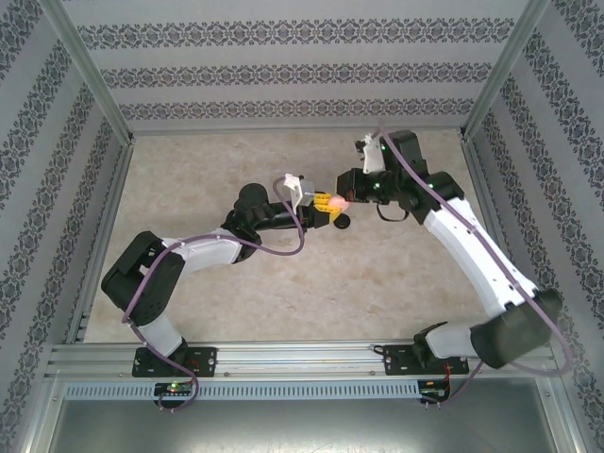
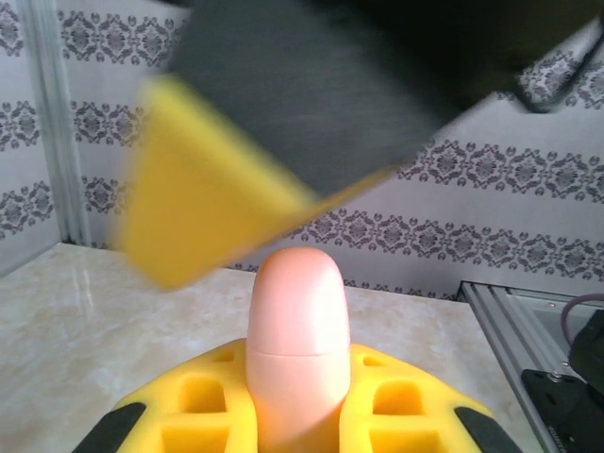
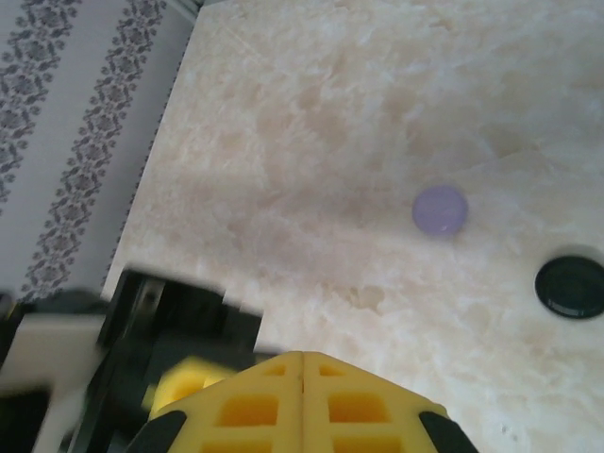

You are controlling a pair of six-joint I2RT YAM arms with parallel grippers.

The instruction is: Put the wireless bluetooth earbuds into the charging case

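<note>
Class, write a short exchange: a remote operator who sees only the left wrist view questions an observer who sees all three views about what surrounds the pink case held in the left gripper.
Operator: My left gripper holds the pink case. What is the blurred yellow and black shape above it?
Observer: The right gripper; the top view shows it meeting yours over the middle of the table.
Operator: Is it open?
Observer: No. Its wrist view shows its yellow fingers pressed together with nothing between.
Operator: Anything else on the table?
Observer: A round purple case and a round black one lie apart on it, seen from the right wrist.
</note>
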